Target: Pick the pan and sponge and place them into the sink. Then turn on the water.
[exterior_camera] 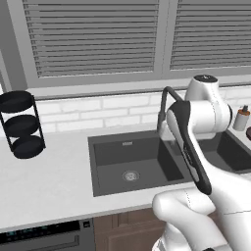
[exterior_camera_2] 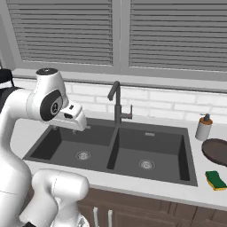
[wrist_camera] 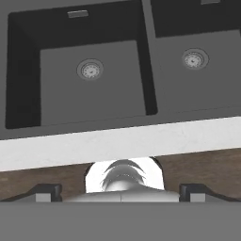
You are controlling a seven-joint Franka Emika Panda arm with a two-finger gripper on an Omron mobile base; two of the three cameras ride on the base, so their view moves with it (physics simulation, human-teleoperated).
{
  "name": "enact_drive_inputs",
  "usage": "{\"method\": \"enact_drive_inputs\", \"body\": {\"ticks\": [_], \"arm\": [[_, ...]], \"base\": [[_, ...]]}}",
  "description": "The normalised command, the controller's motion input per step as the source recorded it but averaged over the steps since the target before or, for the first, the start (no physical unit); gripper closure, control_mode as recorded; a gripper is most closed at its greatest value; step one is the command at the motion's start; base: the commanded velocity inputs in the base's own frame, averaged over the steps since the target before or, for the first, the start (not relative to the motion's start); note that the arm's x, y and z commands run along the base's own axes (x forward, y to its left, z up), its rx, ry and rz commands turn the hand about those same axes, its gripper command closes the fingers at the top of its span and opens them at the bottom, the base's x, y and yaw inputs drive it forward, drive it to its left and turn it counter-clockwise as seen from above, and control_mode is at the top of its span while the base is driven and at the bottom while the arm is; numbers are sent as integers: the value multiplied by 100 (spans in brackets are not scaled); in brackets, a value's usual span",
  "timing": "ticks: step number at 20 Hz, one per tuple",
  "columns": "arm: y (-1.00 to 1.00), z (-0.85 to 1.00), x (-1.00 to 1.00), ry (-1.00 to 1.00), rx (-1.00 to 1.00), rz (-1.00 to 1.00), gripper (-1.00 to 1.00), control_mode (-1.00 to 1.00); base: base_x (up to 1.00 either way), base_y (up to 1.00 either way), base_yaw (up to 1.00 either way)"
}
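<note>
Our pincer (wrist_camera: 120, 194) hangs with its jaws spread wide and nothing between them, above the near edge of the table (wrist_camera: 117, 141). Beyond it we see the sink (exterior_camera_2: 116, 146), both basins bare. Right of the sink on the table lie the sponge (exterior_camera_2: 216, 180) and, behind it, the pan (exterior_camera_2: 217, 151). Farthest back stands the faucet (exterior_camera_2: 117, 104).

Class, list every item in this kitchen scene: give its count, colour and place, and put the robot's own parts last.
sink: one, dark grey, two basins, set in the counter.
drains: two, metal, one per basin.
faucet: one, dark, behind the divider.
soap bottle: one, beige, right of the sink.
pan: one, dark brown, counter right of the sink.
sponge: one, green over yellow, in front of the pan.
tiered rack: one, black, counter far left.
counter: one, white.
gripper: one, dark fingertips, open, over the counter's front edge.
</note>
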Motion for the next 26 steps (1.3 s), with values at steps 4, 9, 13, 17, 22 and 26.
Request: {"method": "enact_drive_inputs", "body": {"ticks": [4,9,13,17,22,26], "arm": [[-5,0,-15,-2,0,-6,-100,100],[0,0,0,0,0,0,-100,100],[0,0,0,0,0,0,-100,100],[0,0,0,0,0,0,-100,100],[0,0,0,0,0,0,-100,100],[0,0,0,0,0,0,-100,100]], "base": [[-4,-3,-1],[-14,-26,-4],[-13,-43,-1],[-11,-51,0],[-10,-53,0],[-9,-51,0]]}}
